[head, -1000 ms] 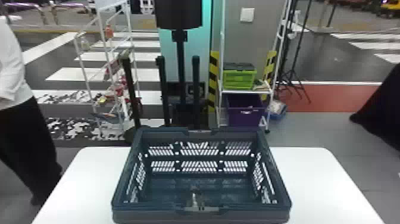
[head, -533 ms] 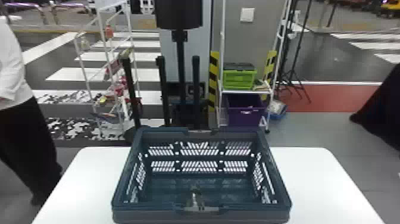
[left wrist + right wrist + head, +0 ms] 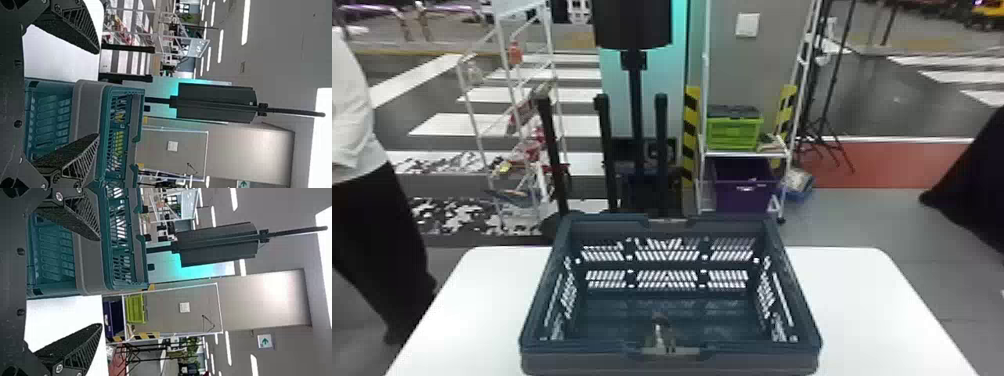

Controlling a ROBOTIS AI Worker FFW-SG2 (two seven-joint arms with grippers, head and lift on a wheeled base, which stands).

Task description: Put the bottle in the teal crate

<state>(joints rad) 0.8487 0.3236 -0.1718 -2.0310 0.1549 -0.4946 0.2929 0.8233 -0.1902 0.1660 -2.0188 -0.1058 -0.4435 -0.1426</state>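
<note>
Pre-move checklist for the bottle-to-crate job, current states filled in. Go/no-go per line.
1. Teal crate standing on the white table, base down: ok.
2. Crate top open, no lid in the way: ok.
3. Left gripper open, nothing held: ok.
4. Right gripper open, nothing held: ok.
5. Bottle identified: cannot tell. A small object shows inside the crate by its near wall and might be it; confirm before moving.

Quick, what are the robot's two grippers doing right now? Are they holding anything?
Left gripper: open, holding nothing.
Right gripper: open, holding nothing.
</note>
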